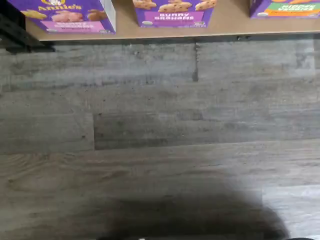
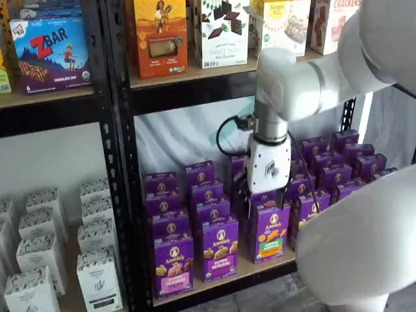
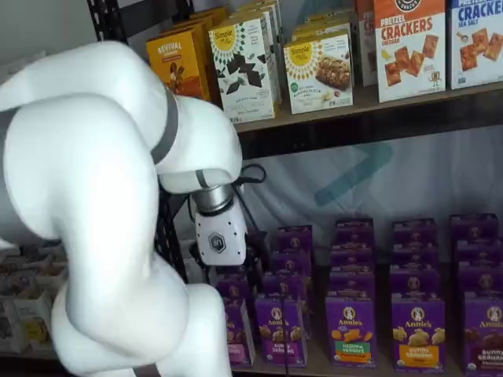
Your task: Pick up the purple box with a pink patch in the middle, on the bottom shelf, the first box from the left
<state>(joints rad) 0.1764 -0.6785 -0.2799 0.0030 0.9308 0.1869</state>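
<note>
The purple box (image 2: 173, 263) with its pink band stands at the left front of the bottom shelf (image 2: 260, 272), first in its front row. The wrist view catches its lower front (image 1: 65, 15) at the shelf's front edge (image 1: 150, 32). In a shelf view it (image 3: 236, 334) is half hidden behind the white arm. My gripper (image 2: 263, 198) hangs in front of the purple rows, above and to the right of that box and apart from it. Its two black fingers stand apart with purple cartons showing in the gap, and nothing is held.
Right of the pink-band box stand a purple-banded carton (image 2: 220, 250) and a green-orange one (image 2: 270, 234), with more purple rows behind. A black rack post (image 2: 120, 162) borders the box's left. White cartons (image 2: 39, 260) fill the neighbouring rack. Grey plank floor (image 1: 160, 140) lies below.
</note>
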